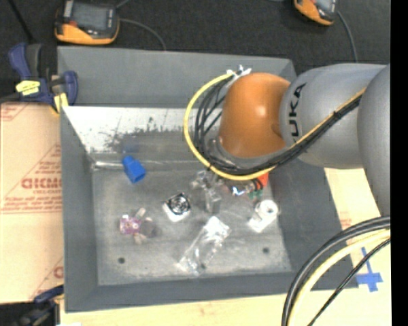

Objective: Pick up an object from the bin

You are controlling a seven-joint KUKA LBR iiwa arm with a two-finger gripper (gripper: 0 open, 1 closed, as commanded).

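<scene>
Bin: grey metal bin [78,202] filling the middle of the frame, with a few loose things spread over its floor, none heaped.
Blue piece: a small blue block [133,169] at the floor's upper left, close under the back wall and well apart from the rest.
Pink piece: a small pink and purple thing [133,226] at lower left, alone on bare floor.
Round piece: a black-and-white round thing [177,206] left of centre, just left of the claw.
Bag: a crumpled clear bag [205,242] at lower centre, its upper end just below the claw.
White roll: a white roll [264,215] at right of centre, below the arm's edge and to the claw's right.
Mixed bits: red, green and blue bits [250,189] tucked under the arm, partly hidden; their kind cannot be told.
Arm: grey arm with an orange cover [250,114] and looped cables [198,124], coming in from the right and hiding the upper right of the floor.
Claw: claw [209,190] pointing down at the bin's centre, between the round piece and the white roll, above the bag's top end.
Claw state: how far open it is cannot be told; nothing is seen in its hold, and whether it touches the floor or the bag is unclear.
</scene>
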